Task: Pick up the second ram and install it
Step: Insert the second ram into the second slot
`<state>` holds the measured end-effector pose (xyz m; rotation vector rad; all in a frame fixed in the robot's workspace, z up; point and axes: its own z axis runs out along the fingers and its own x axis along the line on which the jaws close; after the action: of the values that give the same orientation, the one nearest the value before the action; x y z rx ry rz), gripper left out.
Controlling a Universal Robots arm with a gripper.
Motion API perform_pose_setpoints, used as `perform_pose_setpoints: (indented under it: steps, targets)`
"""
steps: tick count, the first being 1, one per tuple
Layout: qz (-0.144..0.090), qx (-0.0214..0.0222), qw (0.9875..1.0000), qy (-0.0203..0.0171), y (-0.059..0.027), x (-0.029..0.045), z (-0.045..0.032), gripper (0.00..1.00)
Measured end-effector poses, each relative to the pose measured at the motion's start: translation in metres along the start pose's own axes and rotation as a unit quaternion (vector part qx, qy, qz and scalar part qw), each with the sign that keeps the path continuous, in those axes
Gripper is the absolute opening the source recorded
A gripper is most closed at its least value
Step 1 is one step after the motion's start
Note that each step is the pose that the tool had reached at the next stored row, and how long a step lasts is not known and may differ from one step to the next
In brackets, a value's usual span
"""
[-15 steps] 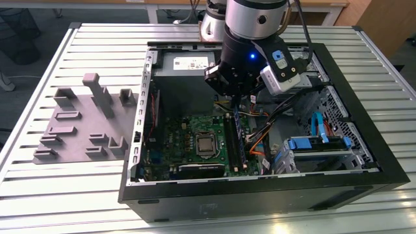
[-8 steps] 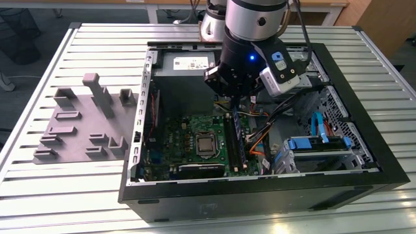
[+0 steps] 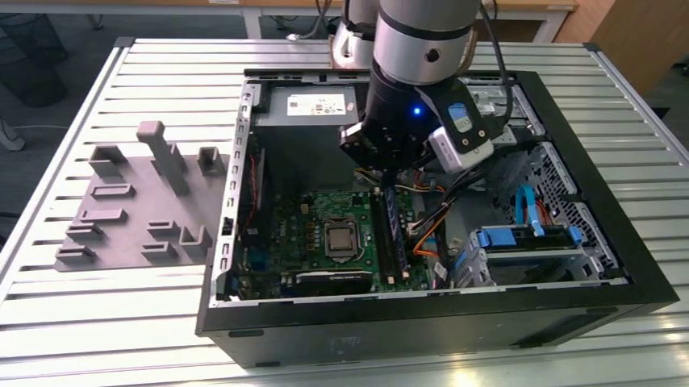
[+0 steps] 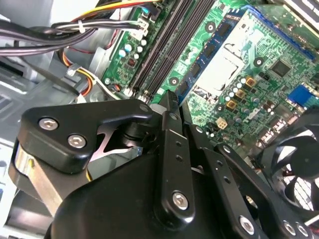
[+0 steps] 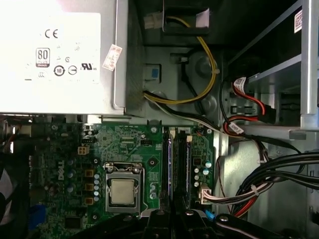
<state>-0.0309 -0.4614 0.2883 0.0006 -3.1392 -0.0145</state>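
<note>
Tool position: the tool (image 3: 379,173) is held inside the open computer case (image 3: 431,326), directly over the memory slots (image 5: 178,169) beside the processor socket (image 5: 123,191).
Tool state: the tool is closed, with the stick clamped in it.
Second ram: a long, narrow bluish stick (image 3: 390,234) is seen in the exterior view standing on edge along the slots, just below the tool; it is taken to be the second ram.
Done so far: the pick-up is judged complete, since the stick has been brought to the slots on the motherboard (image 4: 234,74).
Left to do: full seating cannot be confirmed; the latches are too small to read.
Counter: a grey fixture tray (image 3: 129,201) lies on the counter (image 3: 161,72), well apart from the work.
</note>
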Motion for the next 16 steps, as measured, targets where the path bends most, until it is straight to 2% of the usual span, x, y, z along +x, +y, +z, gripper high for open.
perform_pose_setpoints:
  steps: [6,16]
  targets:
    - [0.0,-0.0002,1.0,0.0,-0.0049,-0.0031,0.0109,0.14]
    - [0.009,-0.0002,1.0,0.0,-0.0056,-0.0033,0.0291,0.14]
